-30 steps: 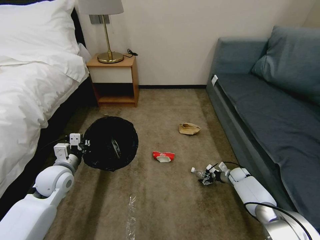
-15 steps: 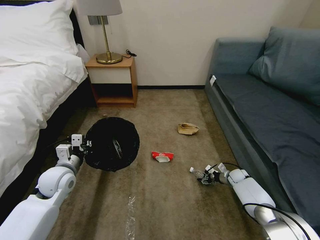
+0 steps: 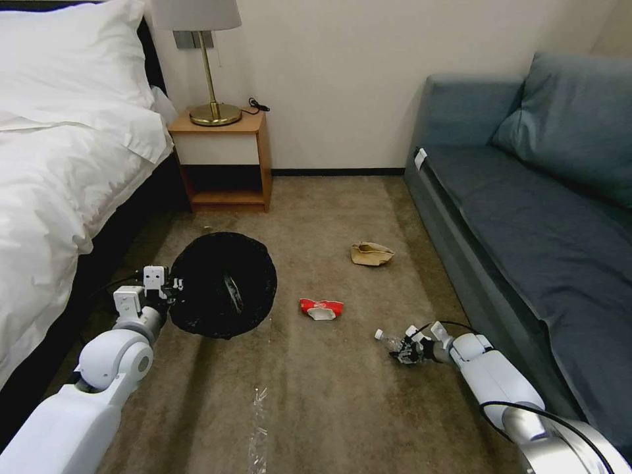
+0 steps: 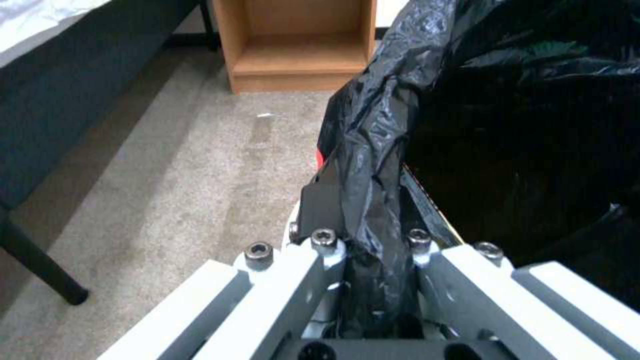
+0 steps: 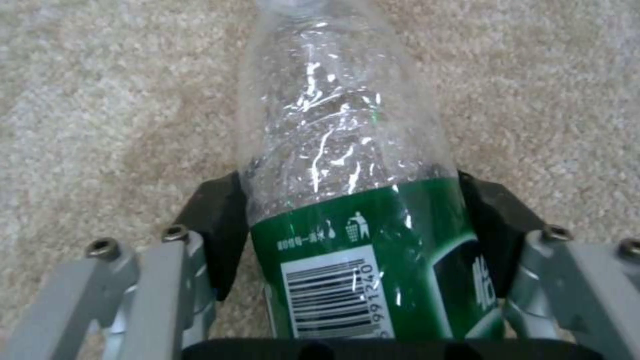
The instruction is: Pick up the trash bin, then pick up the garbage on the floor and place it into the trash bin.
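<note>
The trash bin [image 3: 224,283], its black liner [image 4: 373,150] over the rim, hangs at the left by the bed. My left gripper [image 3: 166,289] [image 4: 370,240] is shut on its near rim. A dark wrapper [image 3: 230,293] lies inside. At the right, the clear green-labelled bottle [image 3: 390,341] [image 5: 347,175] lies on the carpet. My right gripper [image 3: 406,353] [image 5: 353,225] is closing on it, and its black pads [image 5: 217,225] are at both sides at the label. A red-and-white packet [image 3: 321,308] lies mid-floor. A brown paper bag [image 3: 372,253] lies farther back.
A bed [image 3: 59,171] with white linen runs along the left and a blue sofa [image 3: 540,217] along the right. A wooden nightstand [image 3: 227,158] with a brass lamp [image 3: 214,112] stands against the back wall. Open carpet [image 3: 316,408] lies between them.
The camera has shifted a little, sliding the whole scene. The left gripper and the bin have edged slightly rightwards. The right gripper stays at the bottle on the floor.
</note>
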Tool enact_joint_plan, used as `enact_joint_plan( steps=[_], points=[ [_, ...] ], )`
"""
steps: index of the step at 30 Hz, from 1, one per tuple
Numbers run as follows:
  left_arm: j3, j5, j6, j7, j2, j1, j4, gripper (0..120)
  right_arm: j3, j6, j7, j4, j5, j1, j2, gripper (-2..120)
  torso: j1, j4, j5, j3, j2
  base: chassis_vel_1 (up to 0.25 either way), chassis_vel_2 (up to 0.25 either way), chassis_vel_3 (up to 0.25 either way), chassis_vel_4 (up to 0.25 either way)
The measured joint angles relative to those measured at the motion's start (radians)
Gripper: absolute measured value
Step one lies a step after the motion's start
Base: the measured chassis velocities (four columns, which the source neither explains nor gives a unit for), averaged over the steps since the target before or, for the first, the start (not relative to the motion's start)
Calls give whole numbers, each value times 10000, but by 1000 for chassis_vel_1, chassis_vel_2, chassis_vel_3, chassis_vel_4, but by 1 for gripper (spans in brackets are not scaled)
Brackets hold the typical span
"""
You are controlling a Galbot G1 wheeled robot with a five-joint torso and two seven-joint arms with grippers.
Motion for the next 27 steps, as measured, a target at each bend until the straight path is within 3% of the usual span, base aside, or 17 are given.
enact_joint_plan(
  steps=[5, 10, 17, 27],
  points=[
    [10, 50, -73, 39, -50, -3, 79, 2, -31, -7, -49, 62, 129, 6, 50, 53, 0, -5, -1, 0, 0, 0, 0, 0, 0],
    [72, 102, -89, 48, -104, -97, 233, 2, -279, -12, -18, 225, 458, 30, 74, 38, 2, 24, 11, 3, -4, 2, 7, 21, 7],
    [137, 81, -82, 41, -73, -198, 268, 2, -506, -19, -110, 315, 733, 155, 127, 23, 2, 4, 6, 1, -4, 2, 4, 8, 2],
    [294, 2, 71, -200, 0, -346, 133, 2, -532, -95, -341, 1082, 1400, 89, -149, 22, 2, 3, 0, -2, -2, 0, 0, 0, 0]
  ],
)
